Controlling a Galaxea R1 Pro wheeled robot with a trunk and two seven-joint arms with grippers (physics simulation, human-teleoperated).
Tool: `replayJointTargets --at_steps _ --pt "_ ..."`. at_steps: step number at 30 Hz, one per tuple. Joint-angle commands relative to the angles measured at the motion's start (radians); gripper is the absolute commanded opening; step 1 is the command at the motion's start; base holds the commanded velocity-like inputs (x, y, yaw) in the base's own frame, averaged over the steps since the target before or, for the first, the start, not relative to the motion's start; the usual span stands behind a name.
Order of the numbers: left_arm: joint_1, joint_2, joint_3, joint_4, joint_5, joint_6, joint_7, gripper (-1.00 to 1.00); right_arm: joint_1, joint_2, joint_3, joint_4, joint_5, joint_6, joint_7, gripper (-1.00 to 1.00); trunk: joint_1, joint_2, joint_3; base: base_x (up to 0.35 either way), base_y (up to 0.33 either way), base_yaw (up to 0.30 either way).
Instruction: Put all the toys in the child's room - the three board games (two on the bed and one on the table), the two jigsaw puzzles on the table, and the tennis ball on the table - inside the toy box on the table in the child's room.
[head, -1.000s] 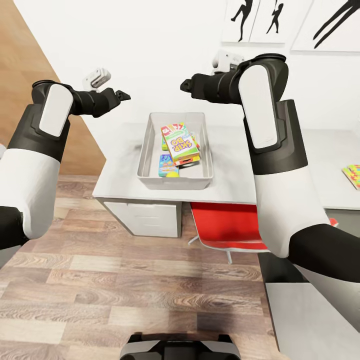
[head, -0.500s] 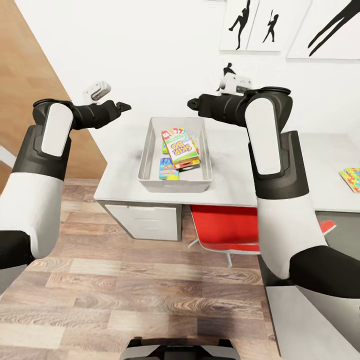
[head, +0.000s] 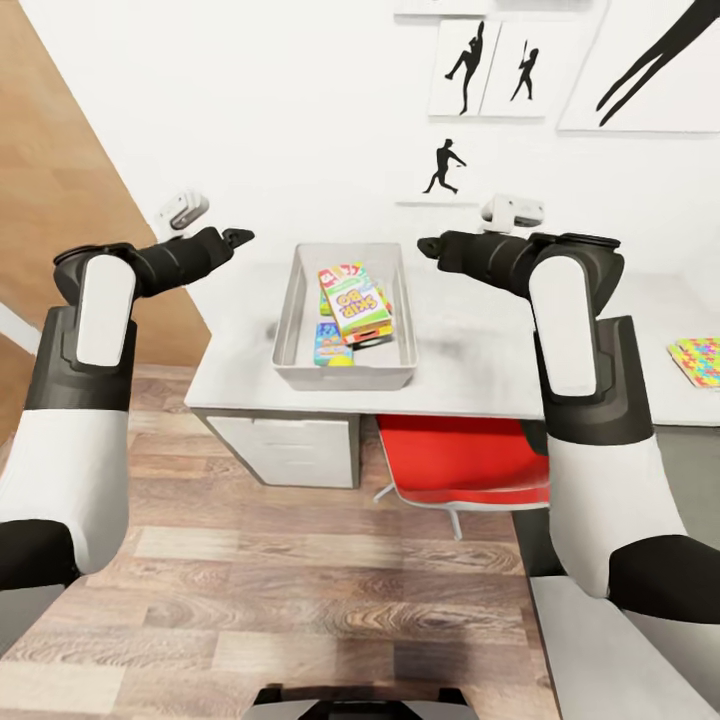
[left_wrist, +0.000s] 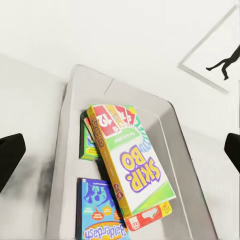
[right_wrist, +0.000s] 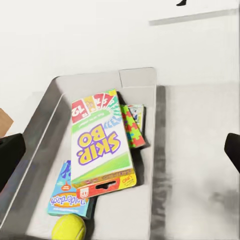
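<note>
The light-grey toy box stands on the table. Inside it, the green Skip-Bo board game lies on top. A teal-blue game box and the tennis ball lie at the near end. A jigsaw puzzle and a green-edged game box peek out from under Skip-Bo. A second jigsaw puzzle lies on the table at the far right. My left gripper hovers open left of the box. My right gripper hovers open right of it. Both are empty.
A red chair is tucked under the table just right of the white drawers. Wood-plank floor lies between me and the table. A wooden panel leans along the left wall. Black silhouette pictures hang behind the table.
Both grippers have sunk from above the box's far end to its sides, the right one drawing away to the right. The view has also shifted a little.
</note>
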Motion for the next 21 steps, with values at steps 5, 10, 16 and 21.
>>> replayJointTargets --at_steps 5,10,16,21 --pt "0.076 -0.042 0.027 -0.091 0.006 0.005 0.028 1.0 0.053 -0.07 -0.015 -0.015 -0.011 0.003 -0.007 1.0 0.001 -0.002 0.006 0.0 0.0 -0.091" --pt "0.124 -0.097 0.027 -0.149 0.004 0.008 0.081 1.0 0.118 -0.109 -0.033 -0.021 -0.012 0.003 -0.005 1.0 0.001 -0.002 0.014 0.0 0.0 -0.104" --pt "0.15 -0.139 0.004 -0.191 0.002 0.01 0.128 1.0 0.146 -0.119 -0.046 -0.023 -0.013 0.003 -0.004 1.0 0.001 -0.002 0.023 0.0 0.0 -0.11" --pt "0.22 -0.175 -0.044 -0.264 -0.006 0.011 0.2 1.0 0.164 -0.124 -0.055 -0.024 -0.013 0.003 -0.004 1.0 0.001 -0.002 0.031 0.0 0.0 -0.113"
